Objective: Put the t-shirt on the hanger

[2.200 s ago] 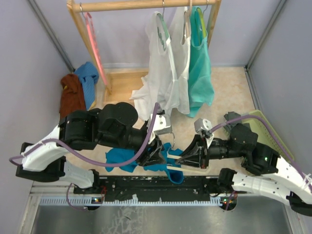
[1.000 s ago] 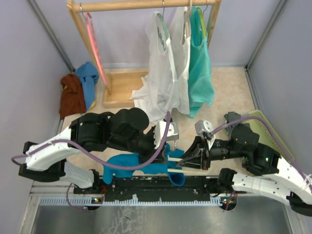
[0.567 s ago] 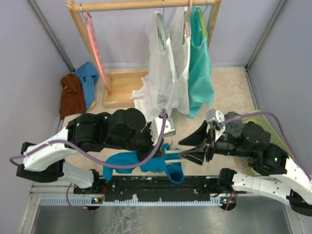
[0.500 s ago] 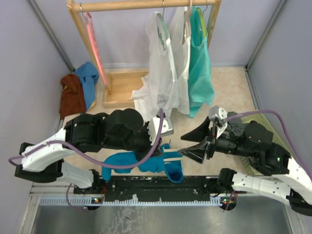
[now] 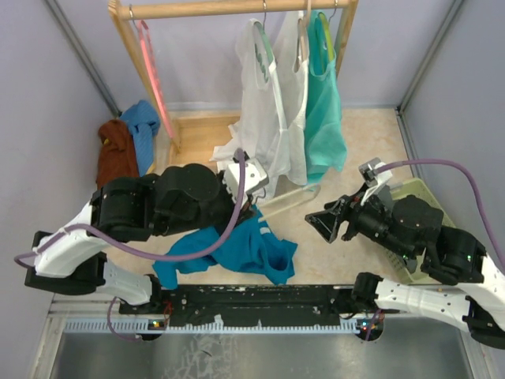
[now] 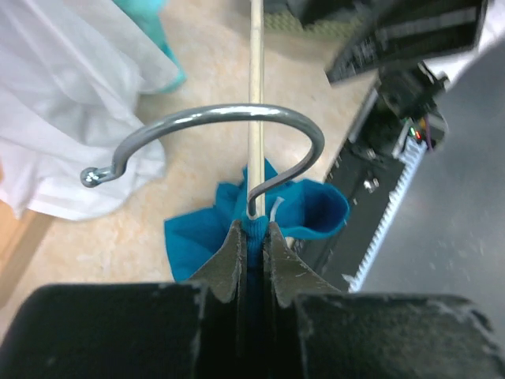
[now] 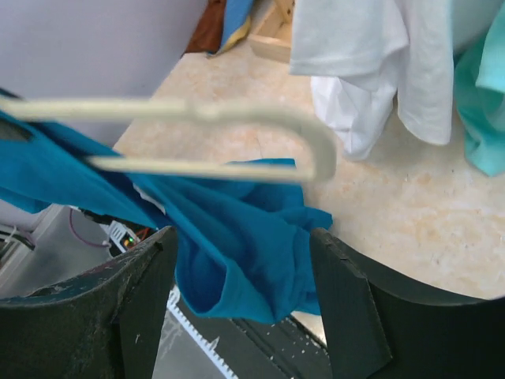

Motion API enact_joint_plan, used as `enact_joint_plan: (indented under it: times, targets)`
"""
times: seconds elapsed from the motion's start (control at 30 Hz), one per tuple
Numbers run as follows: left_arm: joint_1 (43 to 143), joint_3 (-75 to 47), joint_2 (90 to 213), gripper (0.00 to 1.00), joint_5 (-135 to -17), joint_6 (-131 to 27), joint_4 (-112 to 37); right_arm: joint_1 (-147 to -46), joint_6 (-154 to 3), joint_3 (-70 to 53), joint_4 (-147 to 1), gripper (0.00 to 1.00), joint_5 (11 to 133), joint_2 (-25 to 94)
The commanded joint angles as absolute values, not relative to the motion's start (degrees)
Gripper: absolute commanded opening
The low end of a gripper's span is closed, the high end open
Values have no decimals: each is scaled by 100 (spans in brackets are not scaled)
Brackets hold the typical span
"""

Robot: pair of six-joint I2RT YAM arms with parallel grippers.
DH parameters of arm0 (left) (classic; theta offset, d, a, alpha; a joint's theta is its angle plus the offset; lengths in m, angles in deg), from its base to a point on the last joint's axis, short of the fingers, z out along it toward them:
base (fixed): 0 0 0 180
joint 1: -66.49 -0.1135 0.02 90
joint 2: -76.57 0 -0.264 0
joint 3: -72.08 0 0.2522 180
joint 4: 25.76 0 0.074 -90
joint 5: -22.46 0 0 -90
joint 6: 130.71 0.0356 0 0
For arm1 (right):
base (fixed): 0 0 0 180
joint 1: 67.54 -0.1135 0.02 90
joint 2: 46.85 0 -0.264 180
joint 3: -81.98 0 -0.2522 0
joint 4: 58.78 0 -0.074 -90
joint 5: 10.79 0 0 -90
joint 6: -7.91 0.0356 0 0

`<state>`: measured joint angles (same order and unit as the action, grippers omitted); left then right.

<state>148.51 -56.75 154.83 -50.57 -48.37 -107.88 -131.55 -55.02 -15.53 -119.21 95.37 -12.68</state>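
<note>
My left gripper is shut on the t-shirt's ribbed collar, with the hanger's neck inside it. The hanger's silver hook curves up just past the fingertips, and its cream arm runs straight on beyond. In the top view the left gripper holds them above the floor. The teal-blue t-shirt droops below it, and one cream hanger arm sticks out bare to the right. My right gripper stands open, apart from the shirt. In its wrist view the hanger and t-shirt lie ahead of the right gripper.
A wooden rack at the back carries a white shirt, a mint tank top and a pink hanger. Brown and light blue cloths lie at the left wall. A green basket sits under the right arm.
My right gripper has opened, let go at the hanger's end and drawn back to the right. The left arm has moved hanger and t-shirt back, and the shirt now hangs spread out.
</note>
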Motion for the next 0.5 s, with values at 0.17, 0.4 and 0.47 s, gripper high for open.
enact_joint_plan:
  times: [0.17,0.4,0.47]
  targets:
    - [14814,-6891,15927,0,-3671,-4229,-10035,-13178,-4399,-2287,-11825,67,9639,-1343]
    - [14814,-7142,16049,0,-3534,-3899,-9722,-13179,-3820,-2604,-11691,67,9933,-1434]
    - [14814,-7102,16059,0,-3533,-3888,-9668,-13179,-3786,-2704,-11557,67,9930,-1425]
